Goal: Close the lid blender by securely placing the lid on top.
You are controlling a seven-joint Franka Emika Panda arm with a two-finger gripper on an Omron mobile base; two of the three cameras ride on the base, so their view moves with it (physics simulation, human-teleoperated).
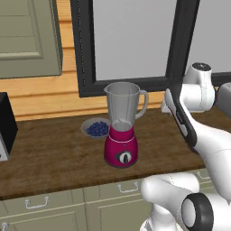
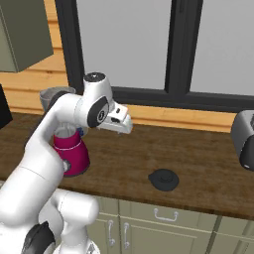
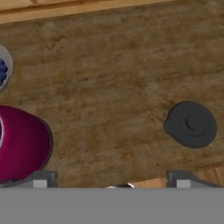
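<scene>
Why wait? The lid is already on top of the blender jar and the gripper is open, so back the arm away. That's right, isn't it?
Not quite. The lid is not on the blender: it lies flat on the wooden counter, apart from the blender, whose jar stands open at the top. The right base view shows this. The gripper is open, as you said.

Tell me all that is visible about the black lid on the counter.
The small flat round black lid looks like matte plastic, with a raised round knob at its centre and a small tab on one edge. It lies flat on the brown wooden counter, near the front edge and apart from the magenta-based blender, whose jar top stands open. Nothing touches the lid but the counter.
</scene>
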